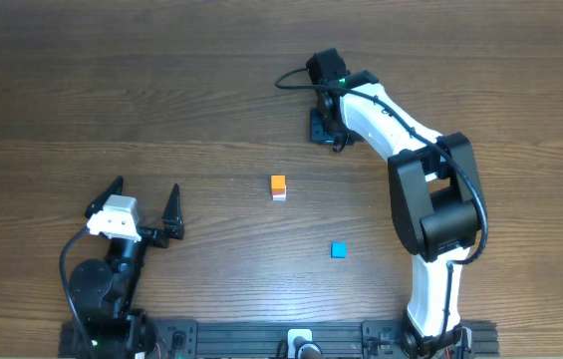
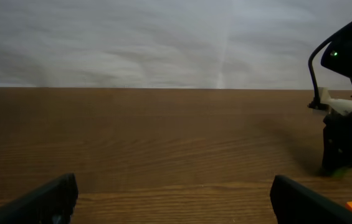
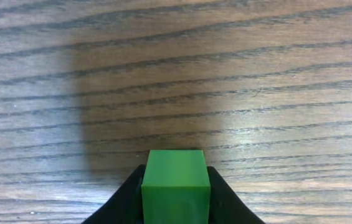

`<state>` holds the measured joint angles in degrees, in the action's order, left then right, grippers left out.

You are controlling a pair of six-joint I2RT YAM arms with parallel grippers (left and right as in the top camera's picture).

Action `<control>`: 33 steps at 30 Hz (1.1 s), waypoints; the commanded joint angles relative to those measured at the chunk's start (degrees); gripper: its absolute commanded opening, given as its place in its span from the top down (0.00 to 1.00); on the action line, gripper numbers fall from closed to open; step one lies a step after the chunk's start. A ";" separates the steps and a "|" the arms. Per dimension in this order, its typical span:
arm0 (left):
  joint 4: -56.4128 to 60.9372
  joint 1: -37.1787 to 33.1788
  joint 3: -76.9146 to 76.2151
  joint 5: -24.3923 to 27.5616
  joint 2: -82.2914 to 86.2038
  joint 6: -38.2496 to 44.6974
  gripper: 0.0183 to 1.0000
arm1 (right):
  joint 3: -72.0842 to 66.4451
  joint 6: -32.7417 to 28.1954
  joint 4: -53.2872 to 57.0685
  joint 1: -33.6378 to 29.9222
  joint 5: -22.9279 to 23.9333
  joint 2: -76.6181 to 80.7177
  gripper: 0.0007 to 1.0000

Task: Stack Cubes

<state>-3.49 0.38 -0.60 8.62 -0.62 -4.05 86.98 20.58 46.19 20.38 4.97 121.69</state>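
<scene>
1. While the right gripper (image 1: 327, 129) is hiding it from overhead, I'm seeing the green cube (image 3: 176, 183) pinched between its jaws, at the table's (image 1: 112, 80) far side.
2. I'm watching the left gripper (image 1: 146, 191) sitting wide open, holding nothing.

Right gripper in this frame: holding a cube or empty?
Holding. The right gripper is shut on the green cube; in its wrist view both fingers press against the cube's sides.

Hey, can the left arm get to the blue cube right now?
Probably yes: the left hand is open and empty, with only bare table between it and the blue cube.
</scene>
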 commanded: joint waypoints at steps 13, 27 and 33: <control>-0.04 -0.28 0.26 0.55 0.46 0.83 0.00 | 12.33 0.76 16.98 4.98 0.87 -4.39 0.98; -0.07 -0.28 0.26 0.55 0.46 0.81 0.00 | 15.43 13.05 26.49 24.74 0.90 -10.86 0.99; -0.07 -0.28 0.26 0.55 0.46 0.81 0.00 | 15.28 17.77 26.97 27.67 0.31 -10.84 0.99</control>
<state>-3.51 0.38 -0.60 8.62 -0.62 -4.05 101.51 34.50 73.08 47.46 5.10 111.59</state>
